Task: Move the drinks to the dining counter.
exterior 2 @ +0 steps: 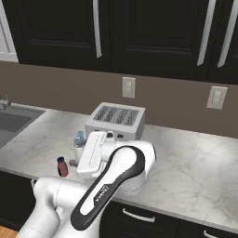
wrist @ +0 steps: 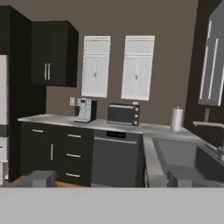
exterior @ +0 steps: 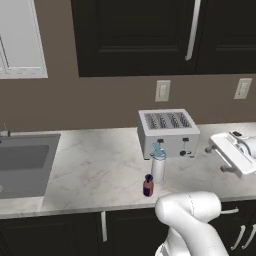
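The marble worktop (exterior: 95,165) is running wall to wall under the dark cabinets, with the sink (exterior: 22,162) sinking into its left end and the white toaster (exterior: 167,132) sitting toward the back. The arm is rising in front of it, folding at the elbow, and the gripper (wrist: 107,179) is hanging level off to the right of the toaster, looking sideways along the counter toward the sink rather than down at anything. Its jaws are standing fully spread, holding nothing.

The slim white-grey bottle (exterior: 158,165) with the light-blue spout lid is standing upright just in front of the toaster. The tiny purple-red bottle (exterior: 148,186) is standing upright close beside it, nearer the counter's front edge.

Both bottles are lying to the left of the jaws and lower, so I'd judge the hand needs to swing left and tip downward before closing across a vertical body; the slim bottle looks the nearer.
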Tool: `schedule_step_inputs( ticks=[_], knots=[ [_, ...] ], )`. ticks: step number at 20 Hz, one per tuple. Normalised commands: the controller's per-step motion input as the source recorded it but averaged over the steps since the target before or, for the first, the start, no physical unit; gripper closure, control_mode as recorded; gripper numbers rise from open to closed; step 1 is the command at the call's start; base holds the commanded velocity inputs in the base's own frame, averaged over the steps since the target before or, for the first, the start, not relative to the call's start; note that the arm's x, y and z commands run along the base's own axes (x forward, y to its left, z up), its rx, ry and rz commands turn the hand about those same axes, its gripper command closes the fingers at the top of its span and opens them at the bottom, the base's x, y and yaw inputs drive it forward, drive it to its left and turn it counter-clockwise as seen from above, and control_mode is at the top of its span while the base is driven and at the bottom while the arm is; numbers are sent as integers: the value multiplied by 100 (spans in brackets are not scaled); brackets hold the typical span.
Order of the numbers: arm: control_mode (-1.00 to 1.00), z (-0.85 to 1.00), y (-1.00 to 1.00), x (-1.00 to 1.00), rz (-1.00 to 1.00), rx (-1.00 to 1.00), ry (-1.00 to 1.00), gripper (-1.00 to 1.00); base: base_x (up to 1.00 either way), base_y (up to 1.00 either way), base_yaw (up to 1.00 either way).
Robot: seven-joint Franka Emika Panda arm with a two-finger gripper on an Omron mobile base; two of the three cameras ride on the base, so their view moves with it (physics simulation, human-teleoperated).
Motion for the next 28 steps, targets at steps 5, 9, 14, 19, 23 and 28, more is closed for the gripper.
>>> schedule_step_inputs(
  ticks=[5,9,14,19,23,28],
  knots=[
    [-100,-41,0,22,0,2,-15,-100,0,0,0],
    [-100,-23,0,28,-1,1,-10,-100,0,0,0],
    [-100,-4,-11,19,-3,6,-1,-100,0,0,0],
    [-100,-23,-13,22,0,17,0,-100,0,0,0],
    [-100,-35,-5,30,0,15,0,-100,0,0,0],
    [-100,-34,0,38,-2,10,0,-100,0,0,0]
  ],
)
